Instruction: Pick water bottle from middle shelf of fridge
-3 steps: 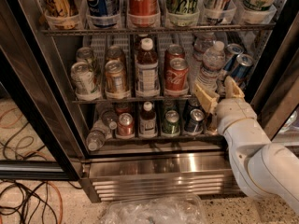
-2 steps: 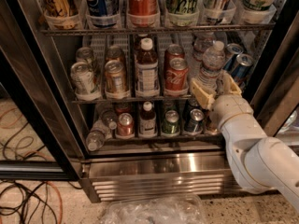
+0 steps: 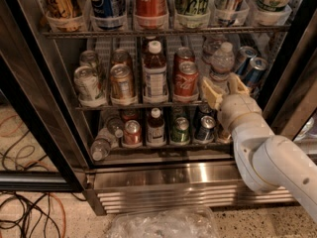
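Camera view looks into the open fridge [image 3: 163,180], whose middle shelf [image 3: 99,105] holds its drinks in front-to-back lanes, so each one stands upright and faces the door. Farthest to the left of the gripper [image 3: 224,87] is a lane of silver cans [image 3: 88,83], then a copper-coloured can [image 3: 122,81]. Next comes a bottle of brown liquid [image 3: 155,73] with a white cap, and a red cola can [image 3: 186,81] stands just beside the tool's left finger. The gripper is at the front edge of this shelf, reaching in level from the white arm [image 3: 267,152] that comes up from the lower right. Its tan fingers [image 3: 210,94] are spread apart, one on each side of the lower part of the water bottle [image 3: 222,61]. The bottle stands upright directly ahead of and between them, its white cap rising above the tool. Whether the pads already touch the plastic I cannot tell. The spread looks chosen to slip past the cola can and straddle the bottle low, where a squeeze should hold it steady. Just right of the gripper, blue cans [image 3: 252,71] lean in the last lane, leaving little room on that side, so the closing probably needs to be centred.
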You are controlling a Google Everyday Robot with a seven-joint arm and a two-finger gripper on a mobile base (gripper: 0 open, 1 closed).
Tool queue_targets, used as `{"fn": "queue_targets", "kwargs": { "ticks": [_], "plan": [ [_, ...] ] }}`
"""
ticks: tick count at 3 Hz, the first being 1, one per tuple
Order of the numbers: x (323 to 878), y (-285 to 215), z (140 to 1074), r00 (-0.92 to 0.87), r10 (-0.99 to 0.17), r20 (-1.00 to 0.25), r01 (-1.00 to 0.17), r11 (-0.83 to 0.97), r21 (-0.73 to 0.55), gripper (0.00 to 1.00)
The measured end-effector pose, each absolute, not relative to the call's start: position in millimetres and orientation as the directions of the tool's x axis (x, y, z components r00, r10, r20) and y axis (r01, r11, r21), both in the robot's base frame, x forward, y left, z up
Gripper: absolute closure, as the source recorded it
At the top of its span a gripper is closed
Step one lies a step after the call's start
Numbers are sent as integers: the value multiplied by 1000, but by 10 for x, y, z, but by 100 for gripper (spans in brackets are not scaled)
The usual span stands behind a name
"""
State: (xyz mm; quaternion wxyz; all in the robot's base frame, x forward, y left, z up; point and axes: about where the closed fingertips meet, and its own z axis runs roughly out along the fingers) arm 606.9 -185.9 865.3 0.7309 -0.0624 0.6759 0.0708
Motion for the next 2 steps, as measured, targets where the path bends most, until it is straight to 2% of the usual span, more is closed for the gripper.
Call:
{"fn": "queue_targets", "kwargs": {
  "ticks": [1,2],
  "plan": [
    [6197,-1884,8647,75,37,-996,-166,986,24,40],
    [6332,-1945,8633,73,43,-996,-136,990,33,31]
  ]
}}
